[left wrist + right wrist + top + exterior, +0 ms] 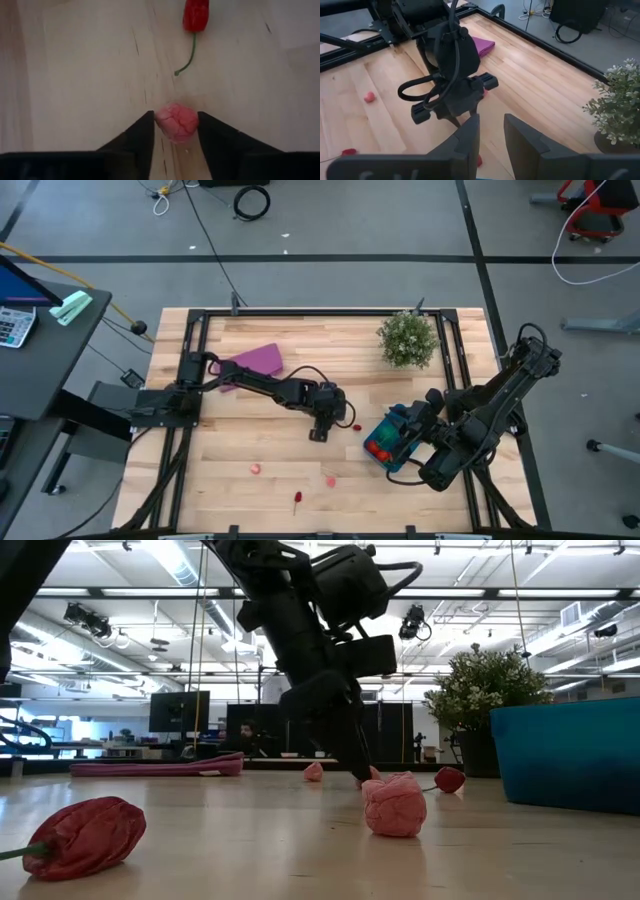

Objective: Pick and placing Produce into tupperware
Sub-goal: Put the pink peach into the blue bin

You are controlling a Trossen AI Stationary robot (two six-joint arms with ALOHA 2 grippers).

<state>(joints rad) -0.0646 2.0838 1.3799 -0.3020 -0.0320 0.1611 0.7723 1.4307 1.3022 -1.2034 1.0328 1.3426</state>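
Left gripper [176, 131] mid-worktop, fingers pinching pink fruit [176, 121] on both sides. Right gripper [491, 131] hovering over tupperware [392, 440] near right edge, fingers narrow, holding nothing.

light: bright, even overhead | shadows: soft | left wrist view: slightly blurred

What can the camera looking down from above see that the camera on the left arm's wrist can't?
Of the two views, only the high view shows the teal tupperware, the potted plant, the purple object and the right gripper beside the tupperware. Of the two, only the left wrist view shows the pink piece of produce between the left gripper jaws. Both show the wooden table and the red, green-stemmed pepper.
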